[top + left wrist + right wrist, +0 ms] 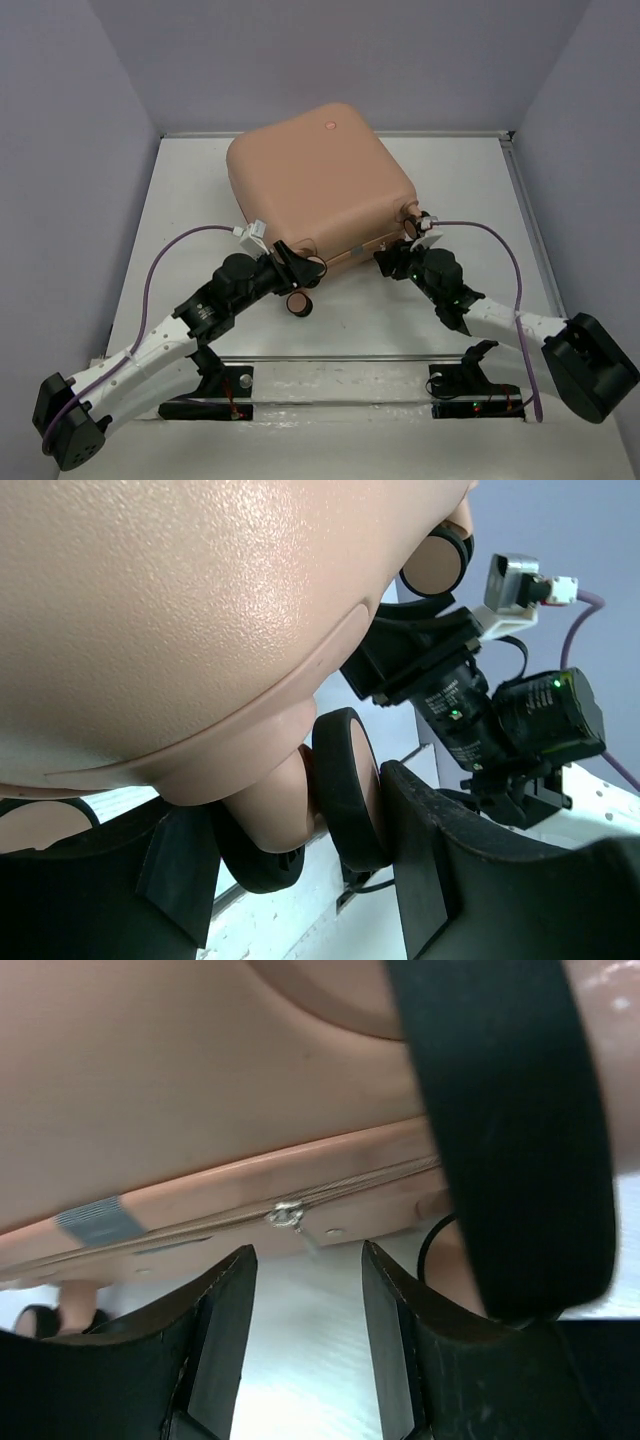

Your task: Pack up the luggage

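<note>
Centrally, luggage on white table — lavender walls.

The luggage, a salmon-pink hard-shell case with rounded corners, is lying closed and flat on the far middle of the bench, turned slightly askew. Its pink-and-black caster wheels are facing the near side, and a small metal zipper pull is hanging from the seam running along its near edge.
</note>
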Controlling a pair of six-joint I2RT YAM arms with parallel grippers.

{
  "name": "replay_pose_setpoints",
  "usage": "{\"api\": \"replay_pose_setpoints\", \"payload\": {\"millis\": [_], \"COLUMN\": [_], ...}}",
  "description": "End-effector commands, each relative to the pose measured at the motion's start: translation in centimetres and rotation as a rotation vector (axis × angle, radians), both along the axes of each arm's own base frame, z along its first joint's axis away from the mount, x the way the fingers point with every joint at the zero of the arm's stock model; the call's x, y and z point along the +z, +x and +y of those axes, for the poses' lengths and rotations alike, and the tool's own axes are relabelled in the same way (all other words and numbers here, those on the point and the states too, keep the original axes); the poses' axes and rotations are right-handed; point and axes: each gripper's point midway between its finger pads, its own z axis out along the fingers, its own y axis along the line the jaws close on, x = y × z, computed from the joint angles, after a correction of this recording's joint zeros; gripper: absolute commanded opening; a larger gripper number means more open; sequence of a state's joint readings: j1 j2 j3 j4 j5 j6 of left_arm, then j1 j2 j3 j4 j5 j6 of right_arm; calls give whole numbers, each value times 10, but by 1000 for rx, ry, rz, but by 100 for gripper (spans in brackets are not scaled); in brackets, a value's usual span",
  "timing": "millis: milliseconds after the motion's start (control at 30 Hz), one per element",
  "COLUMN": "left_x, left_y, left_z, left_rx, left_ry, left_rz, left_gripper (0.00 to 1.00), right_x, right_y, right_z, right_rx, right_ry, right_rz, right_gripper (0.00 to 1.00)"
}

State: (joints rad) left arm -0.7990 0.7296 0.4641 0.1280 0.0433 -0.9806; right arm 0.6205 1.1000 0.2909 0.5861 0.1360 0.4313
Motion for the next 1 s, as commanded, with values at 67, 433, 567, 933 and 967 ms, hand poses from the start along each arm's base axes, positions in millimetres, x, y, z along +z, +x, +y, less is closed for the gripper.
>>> {"api": "replay_pose_setpoints", "payload": {"millis": [67, 433, 567, 933, 967], "left_x": [82, 71, 70, 76, 79], "left_y": [-23, -22, -21, -18, -18], "left_z": [-17, -19, -18, -17, -18], "left_rx": [-157, -157, -153, -140, -142], "left_ry": [-196, -174, -170, -165, -166], "left_rz": [-267, -250, -250, -262, -268], "left_gripper": [6, 6, 6, 6, 6], "right_x": [34, 60, 63, 58, 57], "right_y": [33, 22, 20, 20, 19], "right_z": [4, 35, 43, 48, 48], "right_rx": [-29, 171, 214, 231, 234], "right_ry": [25, 49, 58, 77, 81], "right_rz": [-165, -304, -316, -290, -283], "right_gripper": [52, 31, 27, 7, 7]}}
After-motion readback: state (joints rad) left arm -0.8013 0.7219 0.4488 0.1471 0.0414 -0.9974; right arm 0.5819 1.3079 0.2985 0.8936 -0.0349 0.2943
